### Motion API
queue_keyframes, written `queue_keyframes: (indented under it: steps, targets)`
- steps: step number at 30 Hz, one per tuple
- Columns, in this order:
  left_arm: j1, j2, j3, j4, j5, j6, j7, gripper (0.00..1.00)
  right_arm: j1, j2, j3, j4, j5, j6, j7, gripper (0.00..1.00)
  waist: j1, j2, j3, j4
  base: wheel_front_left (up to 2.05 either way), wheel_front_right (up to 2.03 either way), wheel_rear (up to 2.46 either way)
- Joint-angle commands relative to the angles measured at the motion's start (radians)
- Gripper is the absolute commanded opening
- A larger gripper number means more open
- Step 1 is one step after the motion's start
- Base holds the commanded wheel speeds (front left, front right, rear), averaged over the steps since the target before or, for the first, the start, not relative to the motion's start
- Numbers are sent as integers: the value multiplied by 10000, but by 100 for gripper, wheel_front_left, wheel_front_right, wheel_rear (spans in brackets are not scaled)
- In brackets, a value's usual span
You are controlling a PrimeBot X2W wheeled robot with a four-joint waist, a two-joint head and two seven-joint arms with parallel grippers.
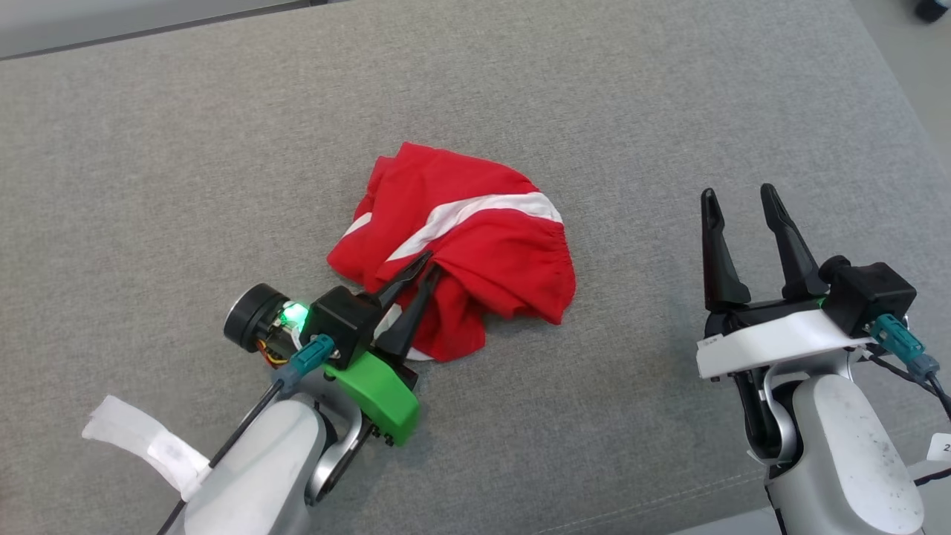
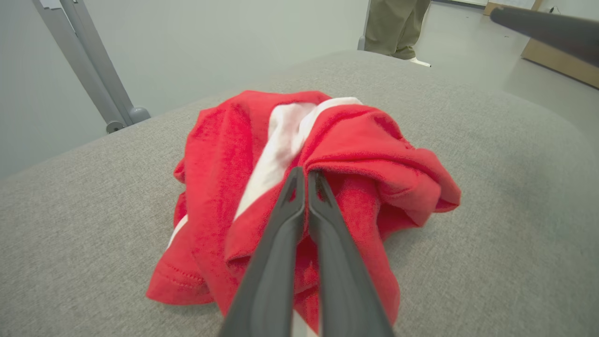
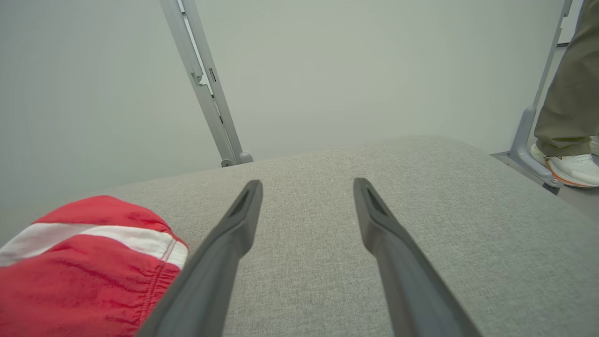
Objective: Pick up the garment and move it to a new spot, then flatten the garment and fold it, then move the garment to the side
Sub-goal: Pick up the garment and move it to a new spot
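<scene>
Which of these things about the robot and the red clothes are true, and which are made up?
1. The red garment lies crumpled on the grey cushion. True.
2. The left fingers are wide open. False: they are shut on a fold of the garment.
3. The right fingers hold the garment. False: they are open, off to its side over bare cushion.
4. The garment has a white stripe. True.
5. A person's white shoe stands on the floor beside the cushion. True.

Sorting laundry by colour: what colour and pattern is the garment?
The garment is red with a white stripe; clearest in head view.
</scene>
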Motion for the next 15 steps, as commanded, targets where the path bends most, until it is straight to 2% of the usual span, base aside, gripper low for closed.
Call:
queue_keyframes:
  steps: [1, 4, 8, 15]
  targets:
    - [-100, -52, 11, 50, -160, -33, -165, 100, -94, -14, -1, 31, -61, 1, -31, 100, 0, -1, -41, 330, 0, 0, 0]
    - [31, -239, 79, 173, -322, -49, -661, 100, -57, -17, -8, 63, -193, 1, 45, 100, 0, -1, -233, 553, 0, 0, 0]
    - [358, -438, 336, 109, -584, 164, -1182, 100, 59, -16, -18, 43, -342, 1, 156, 100, 0, -1, -545, 821, 0, 0, 0]
    - [901, -351, 1348, -189, -834, 1066, -1582, 100, 212, -15, -60, -89, -514, 1, 337, 100, 0, -1, -934, 1226, 0, 0, 0]
